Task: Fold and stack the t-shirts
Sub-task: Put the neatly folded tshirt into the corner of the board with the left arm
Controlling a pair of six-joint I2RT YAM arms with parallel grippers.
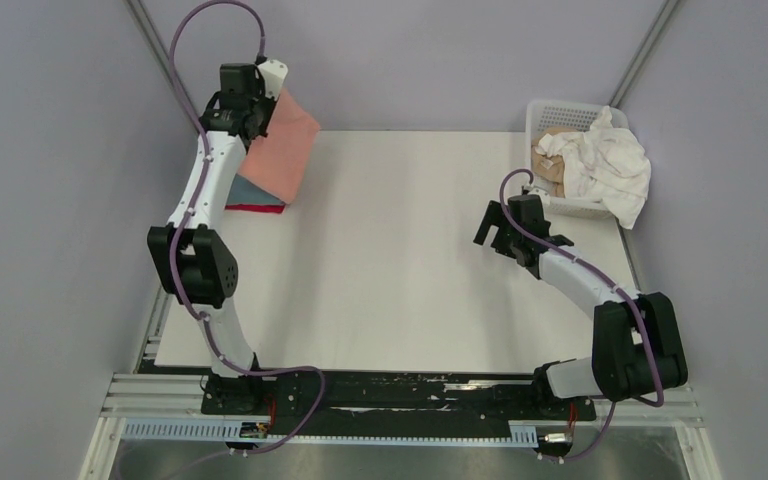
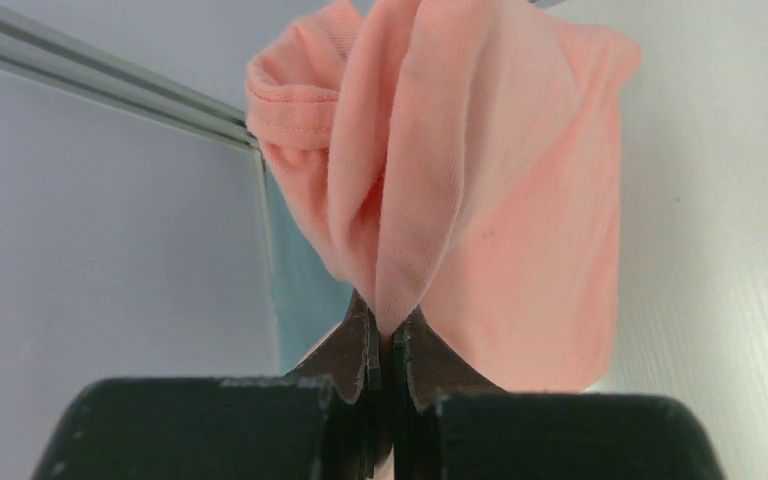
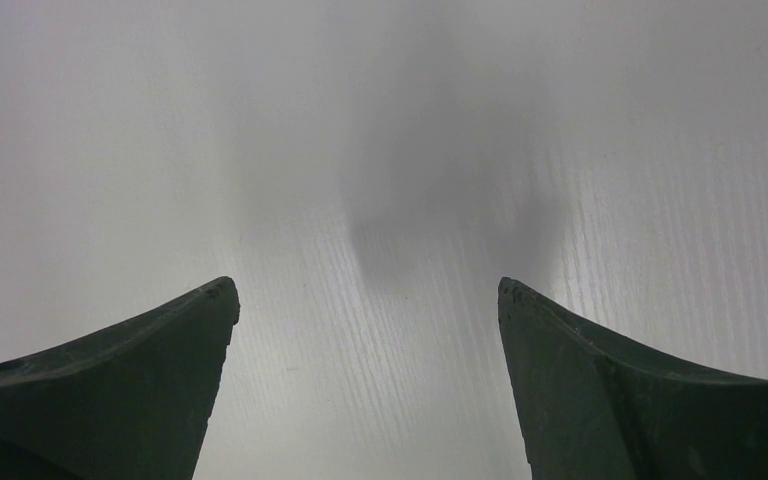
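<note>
Salmon pink t-shirt (image 2: 480, 170) hangs over the far-left corner of the table (image 1: 400, 260). Left gripper (image 2: 388, 335) is clamped on a bunched fold; the wrist view shows this, the overhead hides it. Overhead adds the stack beneath: grey-blue shirt (image 1: 260, 190) over red shirt (image 1: 248, 208). Far right, white shirt (image 1: 615, 165) and tan shirt (image 1: 552, 165) lie in the basket (image 1: 550, 108). Right gripper (image 3: 368, 300) is spread wide above bare tabletop, holding nothing.

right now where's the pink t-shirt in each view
Top external: far left corner, pink t-shirt held up by the left end effector.
Left wrist: centre, pinched in that shut end effector.
Right wrist: not in it.
Shared landmark: the white table.
</note>
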